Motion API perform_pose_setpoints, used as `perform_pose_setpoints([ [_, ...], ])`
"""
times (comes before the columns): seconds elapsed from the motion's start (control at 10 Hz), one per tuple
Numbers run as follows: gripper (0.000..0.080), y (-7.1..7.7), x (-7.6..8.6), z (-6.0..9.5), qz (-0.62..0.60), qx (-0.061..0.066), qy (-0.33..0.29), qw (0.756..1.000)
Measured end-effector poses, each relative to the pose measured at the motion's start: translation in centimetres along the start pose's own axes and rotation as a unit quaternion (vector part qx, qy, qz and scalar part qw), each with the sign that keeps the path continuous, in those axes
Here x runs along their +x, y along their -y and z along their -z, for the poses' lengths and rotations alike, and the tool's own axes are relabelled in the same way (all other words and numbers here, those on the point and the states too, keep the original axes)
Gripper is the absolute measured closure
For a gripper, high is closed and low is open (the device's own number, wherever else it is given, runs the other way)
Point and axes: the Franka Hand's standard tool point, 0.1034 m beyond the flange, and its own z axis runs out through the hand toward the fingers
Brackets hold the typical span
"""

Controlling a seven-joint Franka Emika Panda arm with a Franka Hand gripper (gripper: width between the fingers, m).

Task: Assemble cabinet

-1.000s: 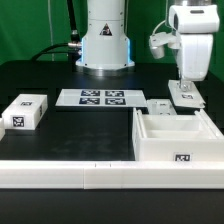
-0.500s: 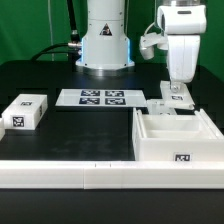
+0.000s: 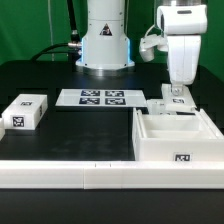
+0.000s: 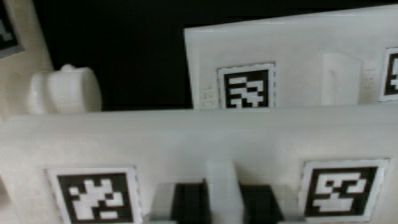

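Note:
The cabinet (image 3: 160, 148), a large white open box with thick walls and a tag on its front, stands at the exterior view's right. My gripper (image 3: 176, 93) hangs just behind the cabinet's back wall and is shut on a small white tagged panel (image 3: 186, 103). In the wrist view the gripper (image 4: 226, 202) pinches a thin edge of that panel (image 4: 196, 150) between its two dark fingers (image 4: 191, 205). The panel shows a tag on each side of the fingers. A second white tagged surface (image 4: 285, 50) lies beyond it.
The marker board (image 3: 100, 98) lies in the middle at the back. A white tagged block (image 3: 25, 112) sits at the exterior view's left. A small white piece (image 3: 159, 106) lies beside the gripper. A long white rail (image 3: 100, 172) runs along the front. The robot base (image 3: 105, 45) stands behind.
The gripper has moved a little toward the exterior view's left with the panel, mostly in the first half second. The wrist has not turned. The other parts have not moved.

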Motion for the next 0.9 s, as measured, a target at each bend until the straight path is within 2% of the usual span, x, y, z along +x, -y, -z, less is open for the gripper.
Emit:
perform_pose_setpoints([
  [0.3, 0.0729, 0.0, 0.0, -0.2, 0.0, 0.002, 0.0, 1.0],
  [0.6, 0.0729, -1.2, 0.2, 0.1, -0.003, -0.001, -0.002, 1.0],
  [0.9, 0.0729, -1.5, 0.3, 0.3, -0.003, -0.004, -0.003, 1.0],
])
